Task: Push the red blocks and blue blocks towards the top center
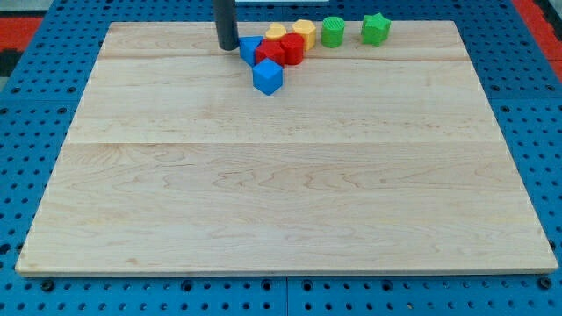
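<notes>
**Tip beside the blue wedge block, cluster near top centre**

My tip point(228, 47) rests on the desk point(281, 193), just to the view's left of the blue wedge block point(249, 49), close enough that I cannot tell whether they touch. No jaws on this rig: the arm ends in a plain rod, holding nothing.

Landmark: blue wedge block. Directly to its right sit two red blocks point(281, 50), packed together and touching it. Below and slightly right of it, the blue cube point(268, 77) lies up against the nearer red block. Yellow blocks point(294, 32) sit up and right of the wedge, two green blocks point(353, 30) farther right.

Judgement: cluster is already near top centre, slightly left of it. The blocks lie rightward of the tip, so a rightward push would carry them centreward; the blue cube lies off that line.
</notes>
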